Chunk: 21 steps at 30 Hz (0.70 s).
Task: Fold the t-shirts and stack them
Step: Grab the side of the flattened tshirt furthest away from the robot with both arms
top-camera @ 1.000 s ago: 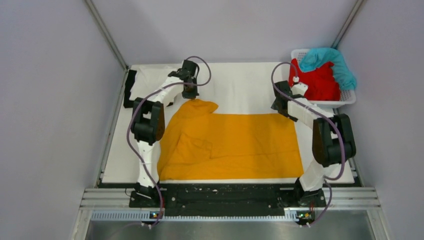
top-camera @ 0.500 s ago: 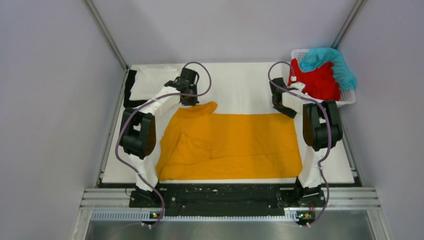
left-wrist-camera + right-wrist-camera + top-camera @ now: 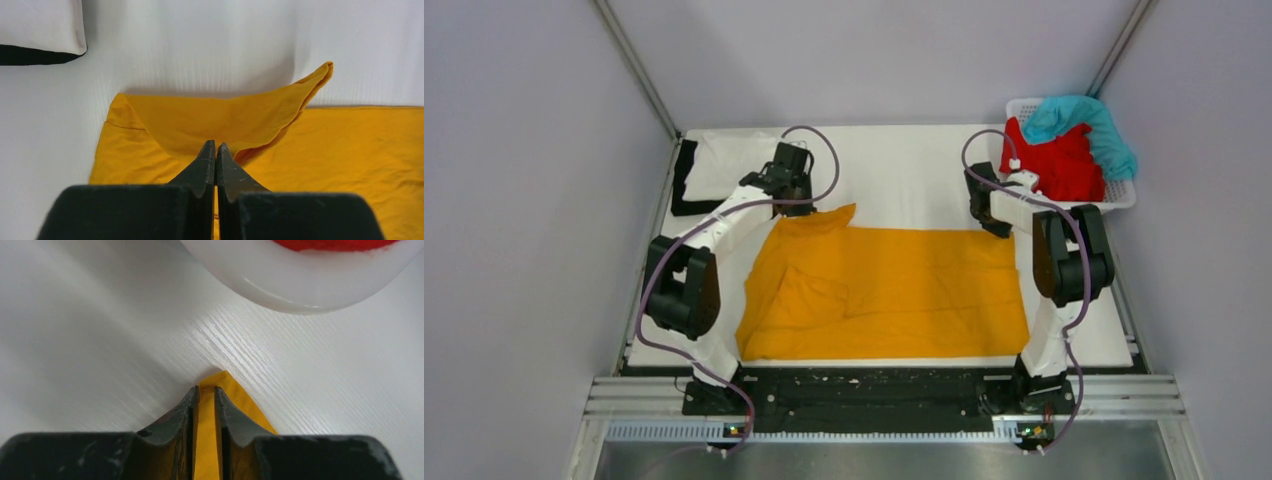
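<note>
A mustard-orange t-shirt (image 3: 894, 290) lies spread across the table. My left gripper (image 3: 796, 205) is at its far left edge. In the left wrist view that gripper (image 3: 216, 145) is shut on a raised fold of the orange cloth (image 3: 225, 115). My right gripper (image 3: 996, 228) is at the shirt's far right corner. In the right wrist view its jaws (image 3: 206, 389) stand narrow, pinched on that orange corner (image 3: 225, 382), whose tip pokes out just past them. A folded white t-shirt (image 3: 724, 165) lies on a black one (image 3: 682, 185) at the far left.
A white basket (image 3: 1124, 200) at the far right holds a red t-shirt (image 3: 1064, 165) and a teal one (image 3: 1084, 120). Its rim (image 3: 300, 285) is close ahead of the right gripper. The white and black stack (image 3: 40, 25) lies to the far left of the left gripper.
The right gripper has come down onto the shirt's far right corner and closed on it. The left gripper, still shut on its fold, has risen and moved toward the near edge of the table.
</note>
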Available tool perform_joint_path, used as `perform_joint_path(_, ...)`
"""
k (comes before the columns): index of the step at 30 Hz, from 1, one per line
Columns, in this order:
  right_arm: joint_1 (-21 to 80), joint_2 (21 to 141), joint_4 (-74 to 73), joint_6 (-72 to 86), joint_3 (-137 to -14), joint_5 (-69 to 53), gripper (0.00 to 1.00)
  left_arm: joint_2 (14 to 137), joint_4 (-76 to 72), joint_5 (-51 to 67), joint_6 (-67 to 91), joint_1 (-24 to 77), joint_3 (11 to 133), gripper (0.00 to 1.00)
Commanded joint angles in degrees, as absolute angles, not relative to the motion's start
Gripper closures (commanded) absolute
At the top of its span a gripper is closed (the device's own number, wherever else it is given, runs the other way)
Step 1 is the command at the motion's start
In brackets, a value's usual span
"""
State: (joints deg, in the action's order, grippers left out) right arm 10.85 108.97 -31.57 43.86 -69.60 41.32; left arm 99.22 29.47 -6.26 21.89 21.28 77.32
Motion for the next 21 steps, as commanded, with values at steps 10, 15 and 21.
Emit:
perform_joint_path(10,10.98,101.71,-23.89,39.89,-66.77,40.34,1.0,92.86,26.52,-5.09,22.76,21.8,73.52,1.0)
perform_joint_path(15,11.04,97.98,-22.5,38.54,-63.34,38.91,1.0,90.05,25.64,-4.15,22.8,22.23,70.98,1.0)
perform_joint_path(21,10.95,95.28,-20.86,37.31,-60.16,37.0,1.0,86.93,24.68,-3.59,22.8,22.74,67.64,1.0)
